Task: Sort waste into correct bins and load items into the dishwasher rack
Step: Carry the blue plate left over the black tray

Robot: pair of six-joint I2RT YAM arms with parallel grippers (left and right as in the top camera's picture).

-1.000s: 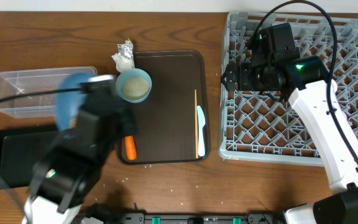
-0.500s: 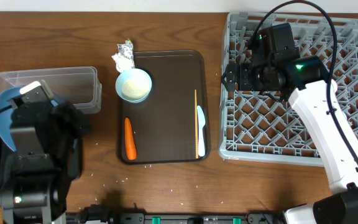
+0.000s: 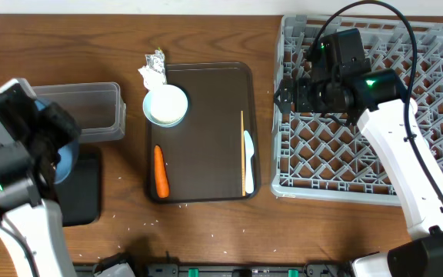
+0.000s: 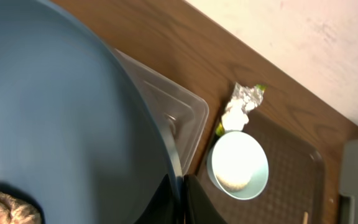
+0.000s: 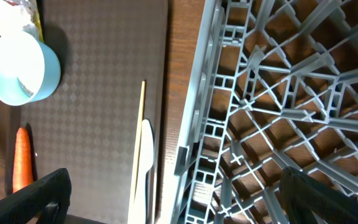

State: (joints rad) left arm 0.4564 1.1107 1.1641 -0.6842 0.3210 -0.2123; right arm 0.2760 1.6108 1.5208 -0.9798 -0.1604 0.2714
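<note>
My left gripper (image 4: 180,186) is shut on the rim of the large blue plate (image 4: 61,124); a brown food lump (image 4: 4,210) still lies on it. From overhead, the plate (image 3: 66,163) hangs at the left between the clear tub (image 3: 91,108) and the black tray (image 3: 83,196), mostly under the arm. The light blue cup (image 3: 165,105) holds rice. A napkin (image 3: 152,75) and foil wrapper (image 4: 248,94) lie behind it. Carrot (image 3: 160,171), chopstick (image 3: 242,150) and knife (image 3: 248,158) lie on the brown tray. My right gripper (image 5: 176,180) is open and empty over the grey rack's (image 3: 375,115) left edge.
The dark brown serving tray (image 3: 206,131) sits in the middle, between the bins and the rack. Loose rice grains (image 3: 141,225) dot the table along the front. The right arm (image 3: 406,169) stretches over the rack.
My left arm has swung left and back with the blue plate, from beside the cup to over the bins. The right arm has not moved.
</note>
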